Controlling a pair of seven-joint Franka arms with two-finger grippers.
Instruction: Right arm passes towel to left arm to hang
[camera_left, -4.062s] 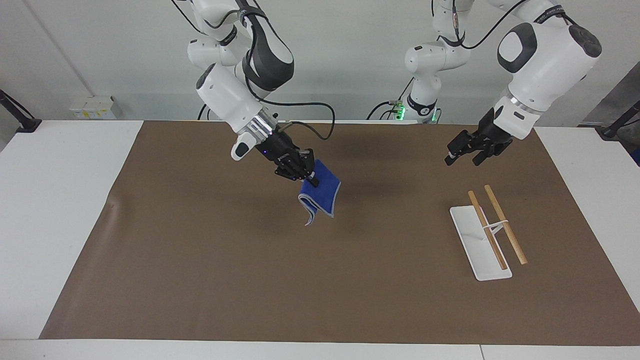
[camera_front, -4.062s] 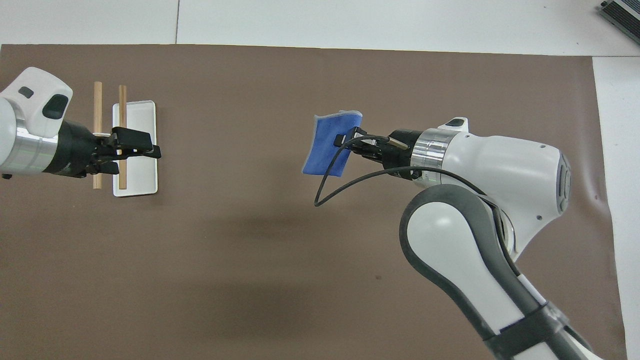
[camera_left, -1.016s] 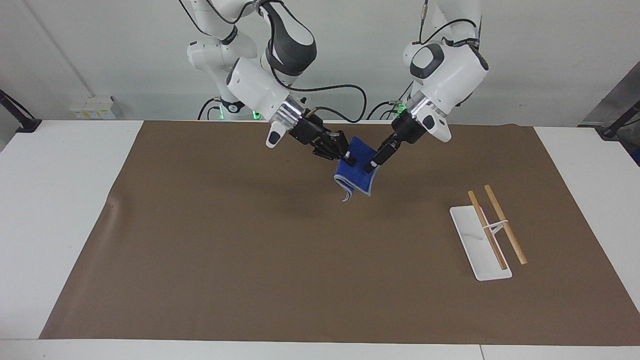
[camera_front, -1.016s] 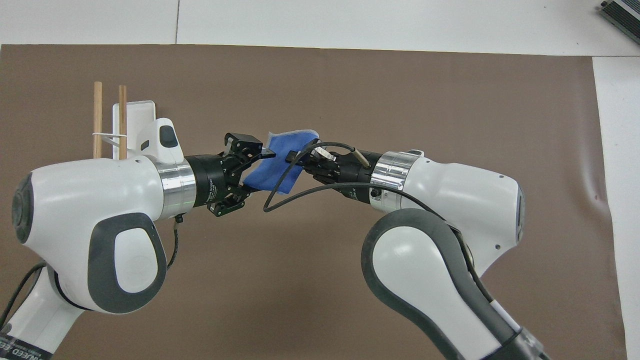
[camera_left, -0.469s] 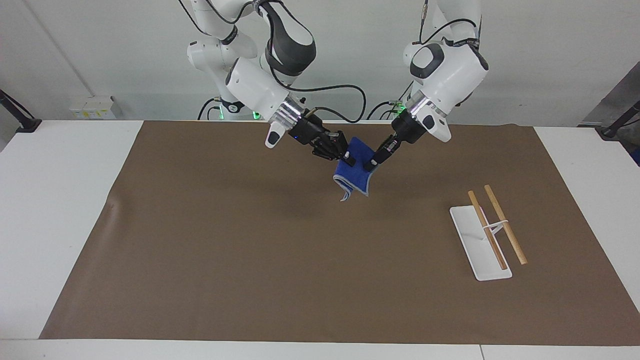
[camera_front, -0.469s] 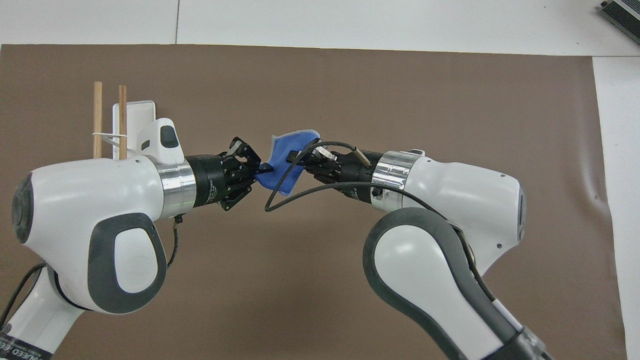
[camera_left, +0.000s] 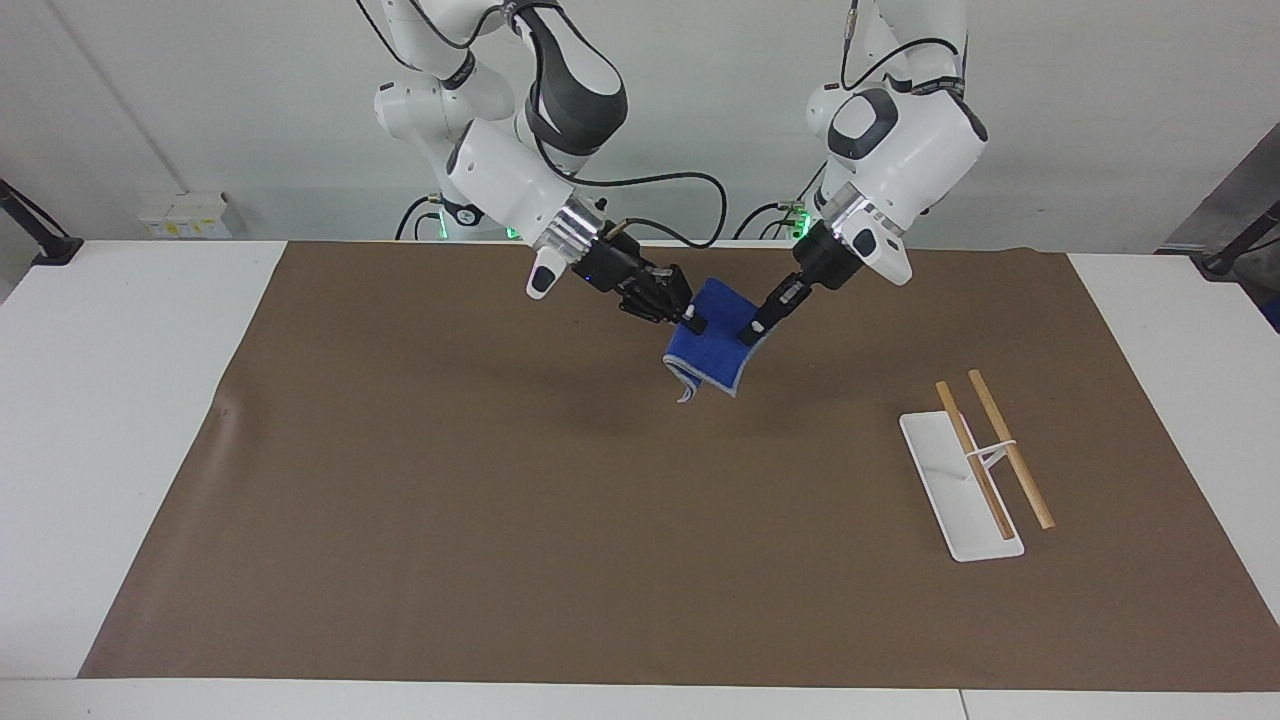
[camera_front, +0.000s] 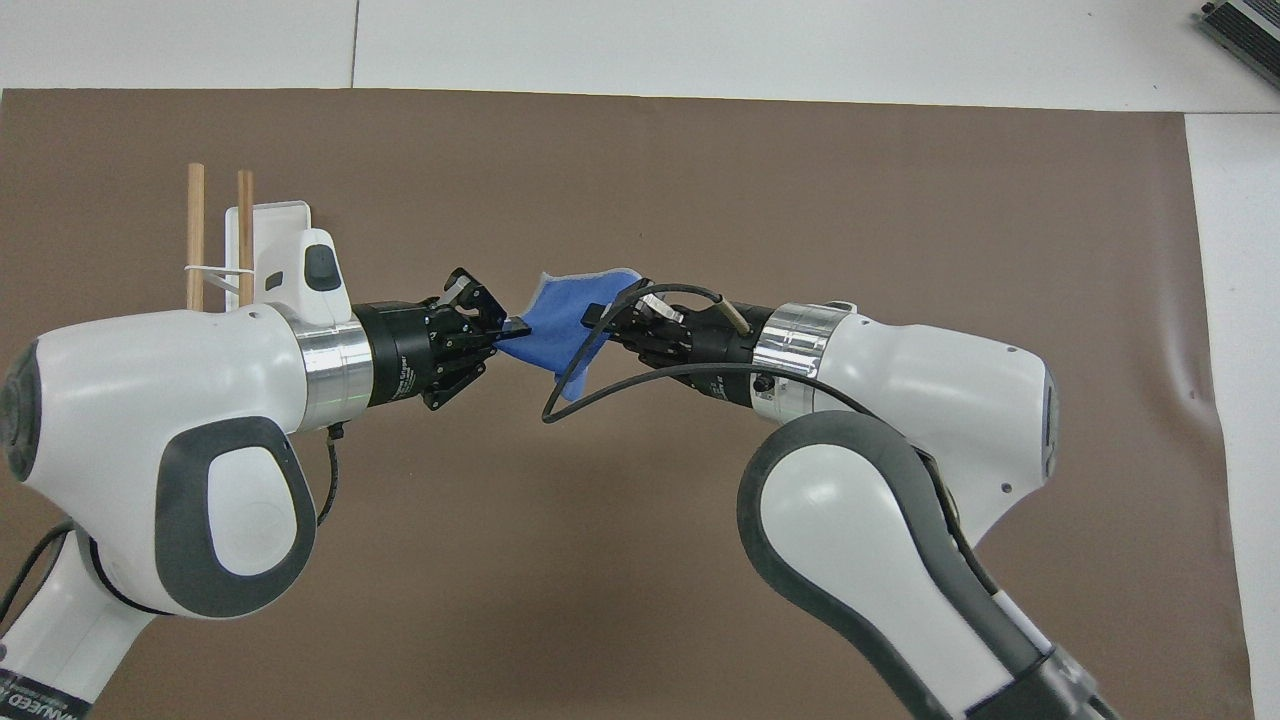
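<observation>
The blue towel (camera_left: 712, 352) hangs in the air over the middle of the brown mat, stretched between both grippers; it also shows in the overhead view (camera_front: 556, 312). My right gripper (camera_left: 690, 322) is starting to open on the towel's edge toward the right arm's end (camera_front: 603, 316). My left gripper (camera_left: 752, 330) is shut on the towel's edge toward the left arm's end (camera_front: 510, 328). The towel's lower corner droops free.
A white tray-based rack (camera_left: 950, 500) with two wooden rods (camera_left: 1010, 448) stands on the mat toward the left arm's end; in the overhead view (camera_front: 290, 215) the left arm partly covers it. The brown mat (camera_left: 450, 520) covers most of the white table.
My left gripper came in from over the rack, closed on the towel's free edge, and has drawn back slightly, stretching the towel. My right gripper is starting to open.
</observation>
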